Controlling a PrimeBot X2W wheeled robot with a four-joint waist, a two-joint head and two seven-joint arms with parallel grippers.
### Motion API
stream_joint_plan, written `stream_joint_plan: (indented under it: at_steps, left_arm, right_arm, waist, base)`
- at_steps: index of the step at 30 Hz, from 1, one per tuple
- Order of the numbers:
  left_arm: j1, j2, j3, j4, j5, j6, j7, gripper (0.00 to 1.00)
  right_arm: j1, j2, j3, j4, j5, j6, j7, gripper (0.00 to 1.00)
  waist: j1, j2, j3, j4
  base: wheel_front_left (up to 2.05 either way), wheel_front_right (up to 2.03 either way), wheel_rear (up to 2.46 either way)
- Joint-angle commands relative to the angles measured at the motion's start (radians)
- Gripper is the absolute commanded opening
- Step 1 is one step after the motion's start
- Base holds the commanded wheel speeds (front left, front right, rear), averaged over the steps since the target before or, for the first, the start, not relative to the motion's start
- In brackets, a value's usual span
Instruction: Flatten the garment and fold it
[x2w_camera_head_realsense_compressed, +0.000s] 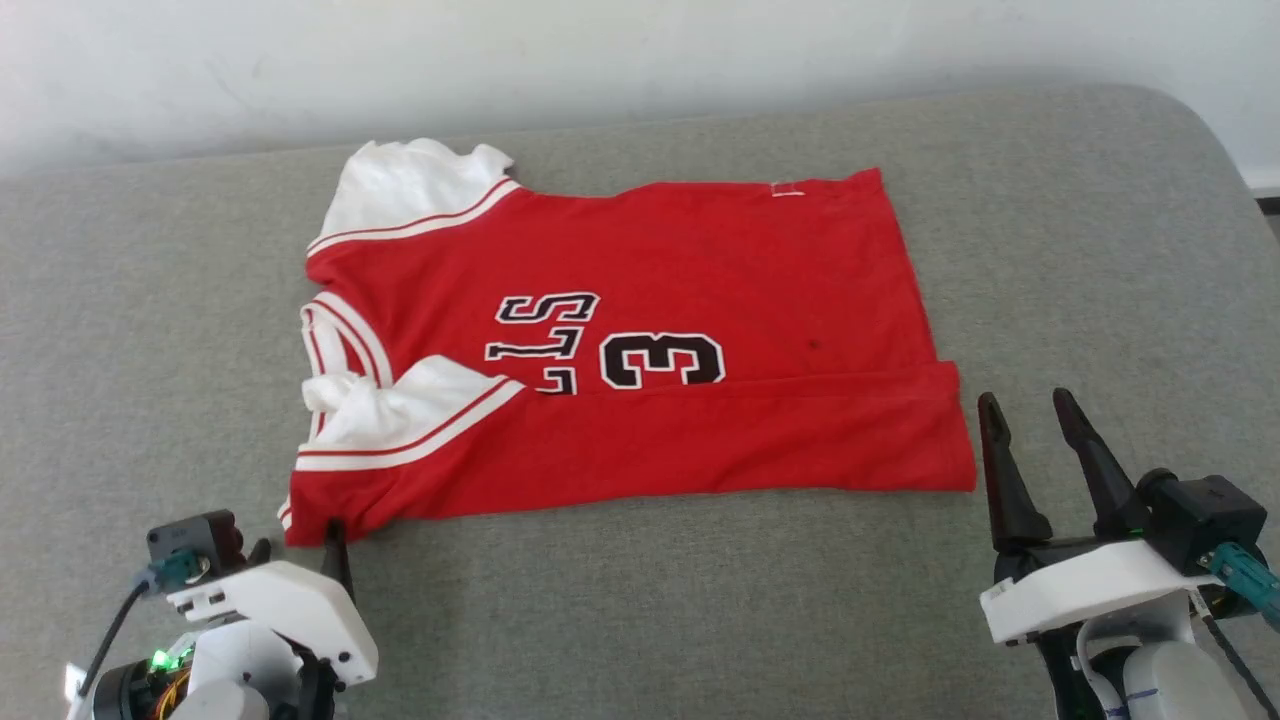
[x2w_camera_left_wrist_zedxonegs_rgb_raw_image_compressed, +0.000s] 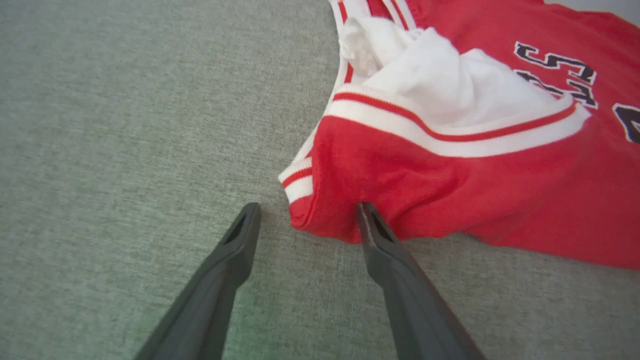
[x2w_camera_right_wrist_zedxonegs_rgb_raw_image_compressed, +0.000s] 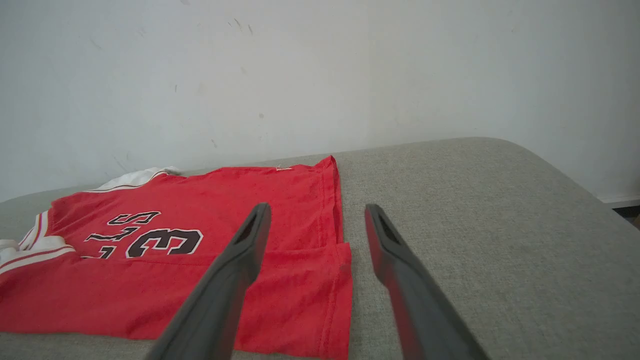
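Head view: garment (x2w_camera_head_realsense_compressed: 640, 340) lies sideways across centre of frame on grey cushion (x2w_camera_head_realsense_compressed: 1100, 250), collar end at left, hem at right, number and lettering facing up. The near long edge is turned up over the body as a band along the lower side, covering the bottom of the lettering. Near sleeve (x2w_camera_head_realsense_compressed: 400, 405) sits tucked in and crumpled at lower left; far sleeve (x2w_camera_head_realsense_compressed: 410, 185) pokes out at upper left. Judged: near lengthwise fold is in place, far side not yet folded, i.e. task approx. part-way. Left gripper (x2w_camera_head_realsense_compressed: 298, 550), lower left of frame, has jaws wide and empty. In left wrist view one finger (x2w_camera_left_wrist_zedxonegs_rgb_raw_image_compressed: 377, 235) meets the red edge at the collar-end corner w/ its tip, the other is over bare cushion. Right gripper (x2w_camera_head_realsense_compressed: 1026, 405), lower right, is likewise wide, holds nothing, and sits just beside the hem corner w/ a strip of cushion between. Placement is probably deliberate: one gripper per end of the near edge, so the thin soft fabric could be pinched at both corners and lifted as a straight line, not a sagging one. Wide jaws suit sliding one finger under the layers. Risk: crumpled sleeve may drag or bunch when the edge moves.
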Motion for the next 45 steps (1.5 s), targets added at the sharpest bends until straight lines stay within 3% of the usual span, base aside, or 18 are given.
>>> stream_joint_plan:
  at_steps: [1, 9, 10, 11, 12, 21, 24, 31, 36, 37, 38, 39, 40, 41, 45]
  left_arm:
    - [-0.017, 0.001, 0.002, 0.003, -0.004, 0.007, 0.006, 1.0]
    - [-0.059, 0.02, -0.008, 0.009, -0.072, 0.014, 0.192, 1.0]
    - [-0.061, 0.023, -0.008, 0.005, -0.076, 0.009, 0.199, 0.44]
    - [-0.063, 0.025, -0.008, 0.001, -0.08, 0.005, 0.204, 0.05]
    - [-0.064, 0.025, -0.008, -0.005, -0.084, -0.001, 0.206, 0.0]
    - [-0.067, 0.014, 0.014, -0.025, -0.073, -0.015, 0.111, 0.0]
    - [-0.072, 0.012, 0.015, -0.019, -0.068, -0.023, 0.088, 0.0]
    - [-0.102, 0.003, -0.003, -0.01, -0.06, -0.046, 0.072, 0.0]
    - [-0.122, -0.007, -0.017, -0.002, -0.056, -0.062, 0.061, 0.0]
    - [-0.125, -0.009, -0.02, 0.0, -0.055, -0.064, 0.059, 0.0]
    - [-0.127, -0.01, -0.022, 0.001, -0.055, -0.068, 0.057, 0.0]
    - [-0.13, -0.012, -0.023, 0.002, -0.055, -0.071, 0.054, 0.0]
    - [-0.133, -0.012, -0.025, 0.003, -0.053, -0.074, 0.048, 0.0]
    - [-0.135, -0.013, -0.025, 0.003, -0.05, -0.077, 0.039, 0.0]
    - [-0.137, -0.011, -0.015, 0.006, -0.028, -0.077, -0.026, 0.0]
  right_arm:
    - [-0.014, 0.003, 0.003, 0.0, -0.002, -0.001, -0.005, 1.0]
    - [-0.016, 0.003, 0.027, 0.011, 0.007, -0.001, -0.003, 1.0]
    - [-0.016, 0.003, 0.028, 0.013, 0.008, -0.001, -0.002, 1.0]
    - [-0.016, 0.003, 0.029, 0.014, 0.008, -0.001, 0.001, 1.0]
    - [-0.017, 0.003, 0.03, 0.014, 0.007, -0.001, 0.004, 1.0]
    - [-0.04, 0.003, 0.011, 0.04, 0.002, -0.001, 0.04, 1.0]
    - [-0.063, 0.003, 0.008, 0.083, 0.014, -0.001, 0.156, 1.0]
    - [-0.158, 0.003, -0.021, 0.162, -0.005, -0.001, 0.543, 1.0]
    - [-0.202, 0.003, -0.023, 0.155, -0.029, -0.001, 0.792, 1.0]
    - [-0.204, 0.003, -0.023, 0.149, -0.03, -0.001, 0.834, 0.95]
    - [-0.204, 0.003, -0.024, 0.143, -0.035, -0.001, 0.879, 0.46]
    - [-0.202, 0.003, -0.026, 0.132, -0.037, -0.001, 0.915, 0.33]
    - [-0.201, 0.003, -0.029, 0.118, -0.038, -0.001, 0.94, 0.11]
    - [-0.199, 0.003, -0.033, 0.102, -0.038, -0.001, 0.956, 0.0]
    - [-0.186, 0.003, -0.061, 0.03, -0.025, -0.001, 0.933, 0.0]
  waist:
    - [0.0, 0.0, 0.001, -0.01]
    - [0.0, 0.0, 0.015, -0.043]
    - [0.0, 0.0, 0.016, -0.045]
    - [0.0, 0.0, 0.018, -0.047]
    - [0.0, 0.0, 0.019, -0.048]
    - [0.0, 0.0, 0.028, -0.032]
    - [0.0, 0.0, 0.032, -0.023]
    - [0.0, 0.0, 0.059, 0.003]
    - [0.0, 0.0, 0.075, 0.02]
    - [0.0, 0.0, 0.078, 0.022]
    - [0.0, 0.0, 0.08, 0.025]
    - [0.0, 0.0, 0.082, 0.027]
    - [0.0, 0.0, 0.083, 0.029]
    - [0.0, 0.0, 0.084, 0.031]
    - [0.0, 0.0, 0.069, 0.034]
  base:
    - [0.0, 0.0, 0.0]
    - [0.0, 0.0, 0.0]
    - [0.0, 0.0, 0.0]
    - [0.0, 0.0, 0.0]
    - [0.0, 0.0, 0.0]
    - [0.0, 0.0, 0.0]
    - [0.0, 0.0, 0.0]
    - [0.0, 0.0, 0.0]
    - [0.0, 0.0, 0.0]
    - [0.0, 0.0, 0.0]
    - [0.0, 0.0, 0.0]
    - [0.0, 0.0, 0.0]
    - [0.0, 0.0, 0.0]
    - [0.0, 0.0, 0.0]
    - [0.0, 0.0, 0.0]
